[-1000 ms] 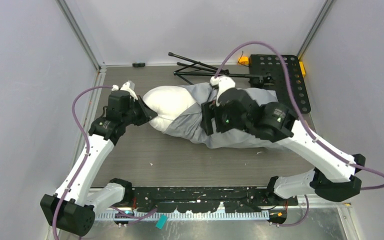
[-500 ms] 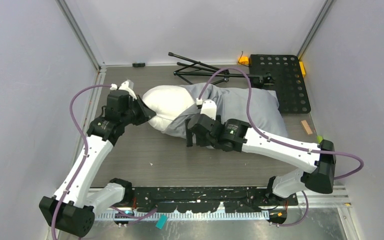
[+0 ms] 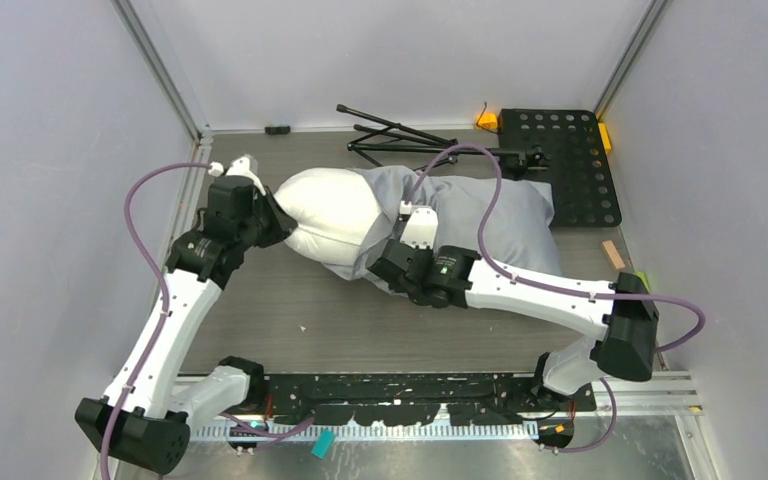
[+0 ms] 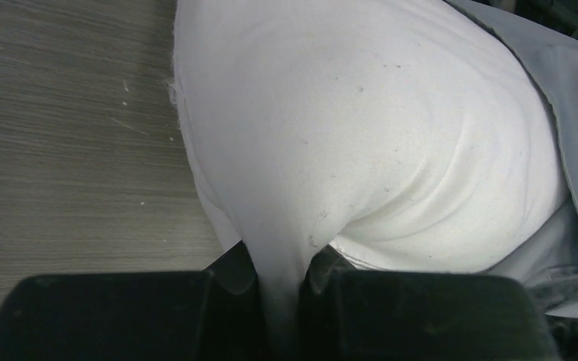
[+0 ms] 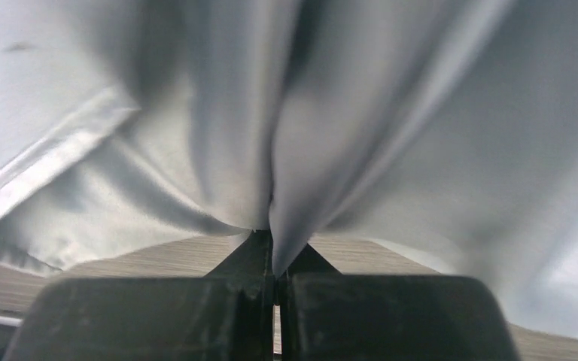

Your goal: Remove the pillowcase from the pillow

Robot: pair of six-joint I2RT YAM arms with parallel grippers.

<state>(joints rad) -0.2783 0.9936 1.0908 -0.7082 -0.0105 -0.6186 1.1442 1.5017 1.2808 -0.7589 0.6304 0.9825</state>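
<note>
The white pillow (image 3: pixel 330 212) lies across the table, its left end bare and its right part inside the blue-grey pillowcase (image 3: pixel 490 215). My left gripper (image 3: pixel 272 222) is shut on the pillow's bare left end; white fabric (image 4: pixel 361 135) is pinched between the black fingers (image 4: pixel 233 267). My right gripper (image 3: pixel 388 268) sits at the near edge of the pillowcase's open end. It is shut on a fold of the grey cloth (image 5: pixel 301 203), which bunches up from the jaws. The pillowcase's hem (image 5: pixel 53 150) shows at the left of the right wrist view.
A folded black tripod (image 3: pixel 400 135) lies behind the pillow. A black perforated plate (image 3: pixel 575 160) sits at the back right, a small wooden piece (image 3: pixel 613 253) beside it. Grey walls close in left, right and back. The right arm's purple cable (image 3: pixel 480 180) loops over the pillowcase.
My right gripper moved down to the near edge of the pillowcase's opening and shut on the grey cloth. The left gripper drew the pillow slightly left, the pillowcase shifting with it.
</note>
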